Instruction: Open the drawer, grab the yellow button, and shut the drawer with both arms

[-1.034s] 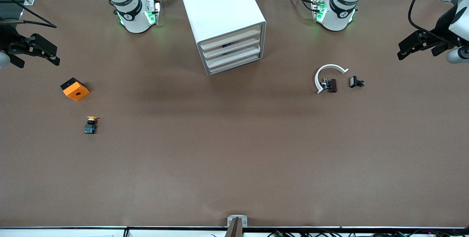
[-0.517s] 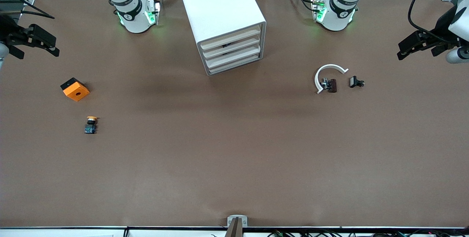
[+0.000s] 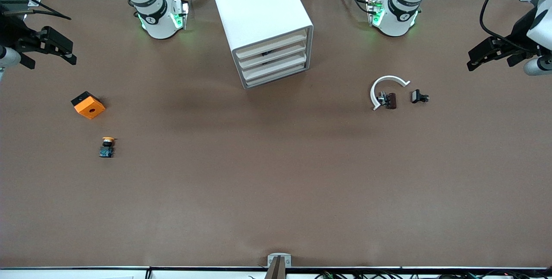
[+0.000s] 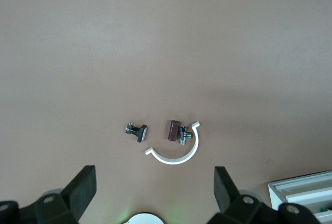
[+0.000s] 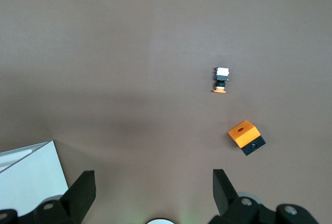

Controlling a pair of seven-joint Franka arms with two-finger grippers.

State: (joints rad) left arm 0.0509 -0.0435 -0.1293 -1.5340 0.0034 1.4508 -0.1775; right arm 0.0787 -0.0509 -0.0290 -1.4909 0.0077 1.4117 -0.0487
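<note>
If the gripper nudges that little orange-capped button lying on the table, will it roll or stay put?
The button lies on its side, and its round orange cap could let it roll or pivot. Its blocky blue base probably stops a full roll, so expect it to swing around. It looks small and light, so it may skid on the brown table cover.

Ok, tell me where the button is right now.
The button lies on the table toward the right arm's end, just nearer the front camera than the orange block, not in the drawer.
</note>
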